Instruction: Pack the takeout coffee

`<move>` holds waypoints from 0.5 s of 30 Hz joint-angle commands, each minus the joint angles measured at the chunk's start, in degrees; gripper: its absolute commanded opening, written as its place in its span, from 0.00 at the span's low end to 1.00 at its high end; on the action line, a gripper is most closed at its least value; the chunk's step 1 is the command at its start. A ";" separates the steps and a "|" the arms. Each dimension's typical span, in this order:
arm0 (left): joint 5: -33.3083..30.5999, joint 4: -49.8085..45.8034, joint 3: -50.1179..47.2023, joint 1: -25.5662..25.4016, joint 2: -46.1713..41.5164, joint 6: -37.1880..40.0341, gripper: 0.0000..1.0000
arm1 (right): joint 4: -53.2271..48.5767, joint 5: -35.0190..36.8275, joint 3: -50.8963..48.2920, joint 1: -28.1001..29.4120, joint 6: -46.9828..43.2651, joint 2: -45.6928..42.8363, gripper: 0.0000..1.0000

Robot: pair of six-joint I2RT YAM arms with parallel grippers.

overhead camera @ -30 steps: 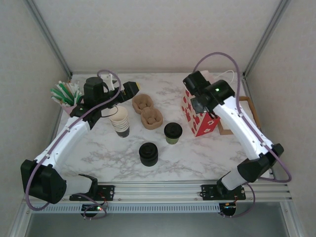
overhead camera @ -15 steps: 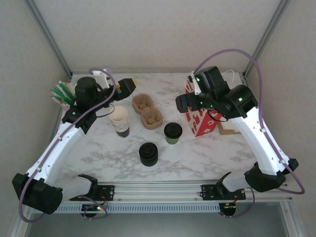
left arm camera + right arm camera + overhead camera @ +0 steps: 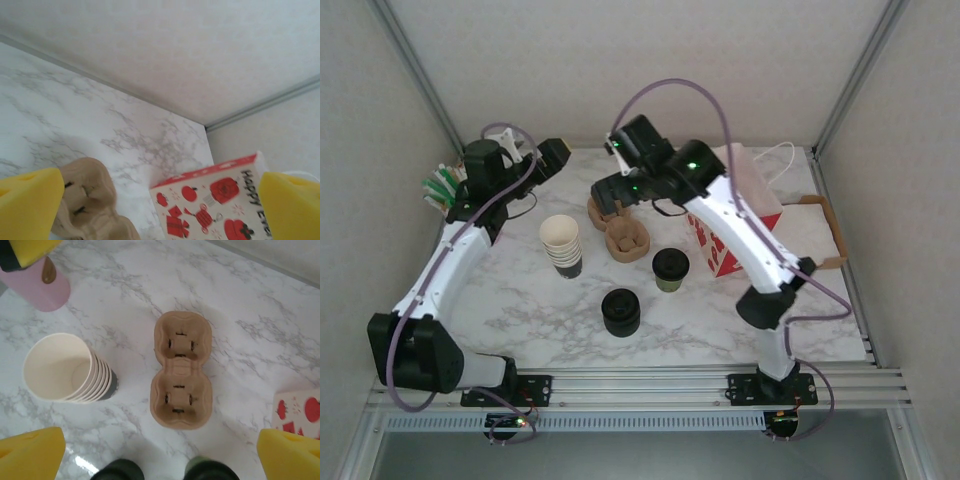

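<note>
The takeout coffee [image 3: 670, 268], a greenish cup with a black lid, stands upright mid-table; its top edge shows at the bottom of the right wrist view [image 3: 210, 472]. My right gripper [image 3: 610, 190] hovers open above the brown two-cup carrier [image 3: 181, 370], with nothing between its yellow pads [image 3: 30, 452]. The carrier [image 3: 625, 240] lies just behind the coffee. My left gripper [image 3: 555, 155] is open at the back left, raised and aimed across the table at the carrier [image 3: 85, 205] and the red-and-white paper bag [image 3: 215, 205]. The bag [image 3: 735, 225] stands right of the coffee.
A stack of lidless white-rimmed cups [image 3: 562, 245] stands left of the carrier [image 3: 65, 367]. A squat black stack of lids [image 3: 620, 311] sits in front. A pink holder with green sticks [image 3: 445, 190] is at the far left. A brown flat tray [image 3: 820, 225] lies right of the red bag.
My right arm has swung left from over the red-and-white bag to above the carrier. My left gripper has drawn back toward the rear left corner.
</note>
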 commanded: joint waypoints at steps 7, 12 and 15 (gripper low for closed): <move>3.80 8.97 -3.49 3.09 9.94 -3.59 1.00 | 1.18 5.36 4.54 -0.49 -1.43 12.39 0.99; 4.92 11.85 -5.02 3.09 13.73 -4.14 1.00 | 2.68 -4.54 4.33 -3.83 -4.51 16.95 0.94; 5.50 12.48 -5.80 2.92 14.56 -3.75 1.00 | 2.78 -10.19 4.49 -6.02 -4.08 19.40 0.80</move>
